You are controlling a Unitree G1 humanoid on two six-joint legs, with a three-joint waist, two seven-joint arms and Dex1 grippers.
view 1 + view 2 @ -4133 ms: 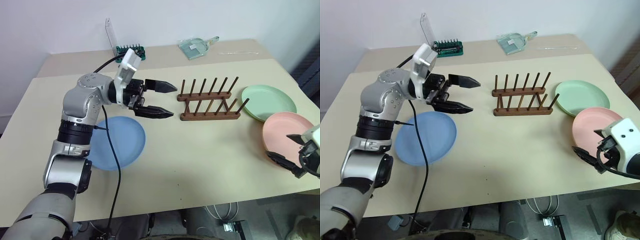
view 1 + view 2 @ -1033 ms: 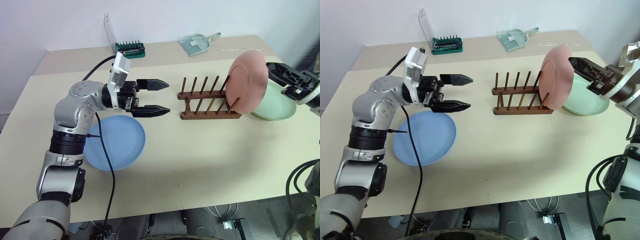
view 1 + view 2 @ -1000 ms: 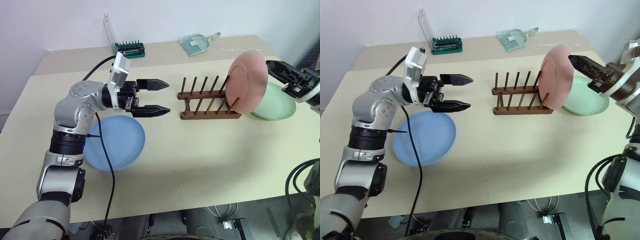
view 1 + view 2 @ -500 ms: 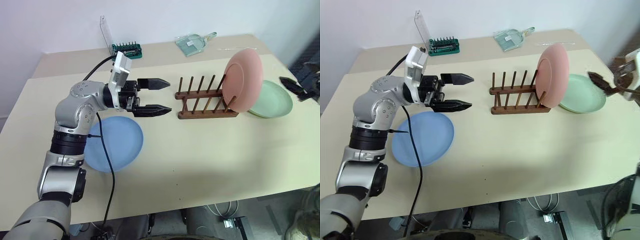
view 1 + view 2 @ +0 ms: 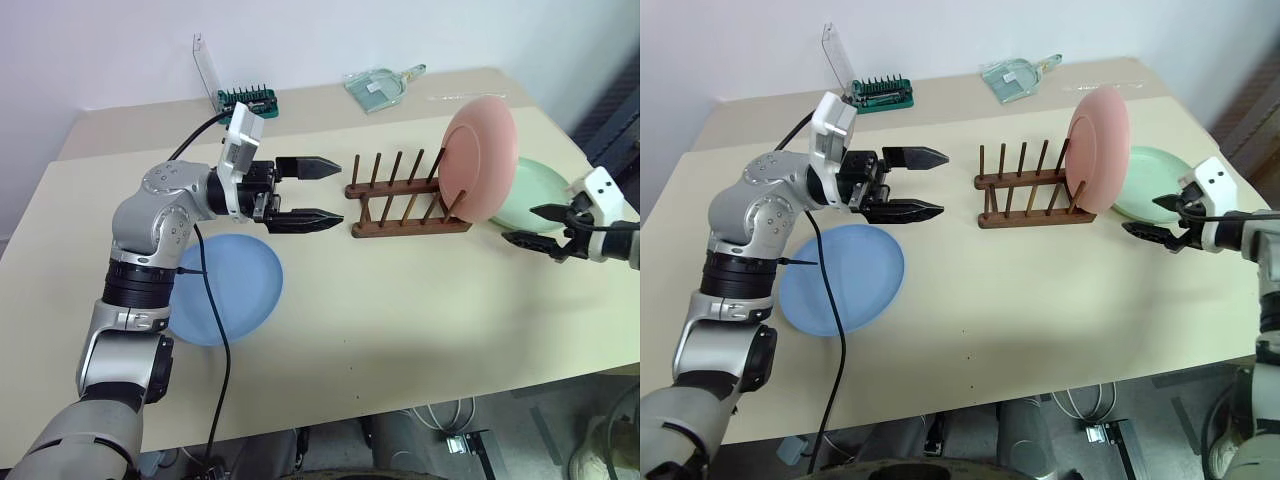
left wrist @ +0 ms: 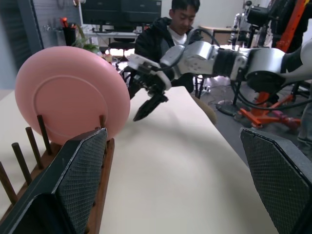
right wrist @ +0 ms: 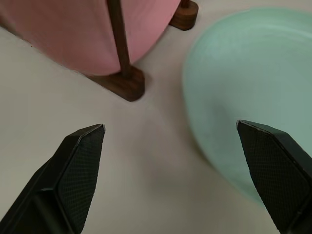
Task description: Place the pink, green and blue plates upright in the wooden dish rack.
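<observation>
Pink plate: the round, salmon-pink matte plate (image 5: 480,160) stands upright on its edge at the right end of the small dark reddish-brown wooden dish rack (image 5: 408,198), held between the thin pegs there.
Green plate: the pale mint-green round plate (image 5: 530,195) lies flat on the beige table (image 5: 400,300), just behind and right of the rack, partly hidden by the pink plate.
Blue plate: the light blue round plate (image 5: 225,290) lies flat on the table, well left of the rack, under the left arm.
Right gripper: the right gripper (image 5: 545,227) hangs low over the table, near the front edge of the green plate; its two black fingers are spread wide and hold nothing.
Left gripper: the left gripper (image 5: 318,191) is raised above the table just left of the rack, pointing toward it; its fingers are spread wide and empty.
Background: a green tray of screwdriver bits (image 5: 247,98) and a clear dustpan (image 5: 378,87) sit at the far edge of the table.
</observation>
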